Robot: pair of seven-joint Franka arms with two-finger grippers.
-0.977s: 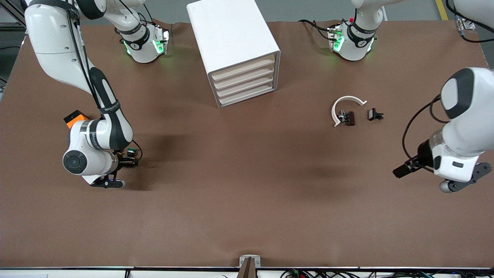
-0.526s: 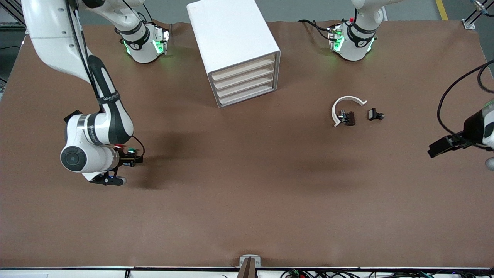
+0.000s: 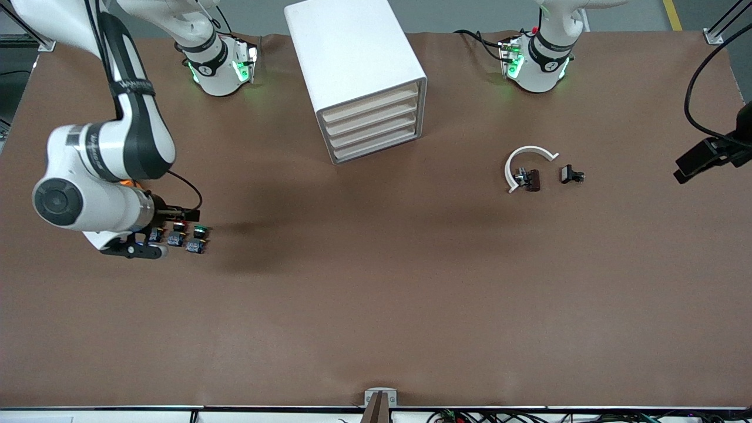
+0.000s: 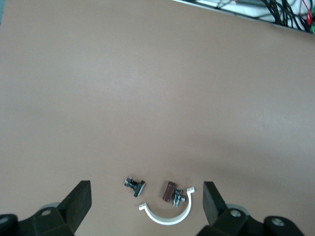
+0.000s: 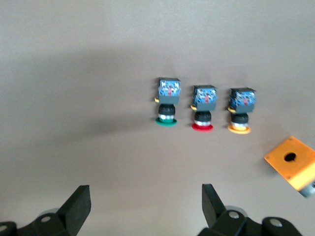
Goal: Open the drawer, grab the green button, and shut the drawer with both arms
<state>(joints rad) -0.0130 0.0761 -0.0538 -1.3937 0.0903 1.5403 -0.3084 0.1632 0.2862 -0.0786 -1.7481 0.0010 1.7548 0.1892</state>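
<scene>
The right gripper (image 5: 145, 206) was held wide open and empty above the button (image 3: 198, 238), which was stood on the table at its twelve o'clock in the wrist view, beside the red-capped pushbutton (image 5: 203, 112). The left gripper (image 4: 146, 204), likewise spread and empty, was moving well apart; the drawer unit (image 3: 376, 120) was shut.

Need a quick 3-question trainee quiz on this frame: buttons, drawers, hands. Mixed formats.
1. True or false: the green button is gripped by the right hand.
2. Which cap colour sits between the other two in the button row? A) green B) red C) yellow
3. Fill in: all drawers of the white drawer unit are ____.

Key:
1. False. It lies on the table; the right hand is open above it, and the left hand is open too.
2. B, the red button, beside the yellow button.
3. Closed.
</scene>
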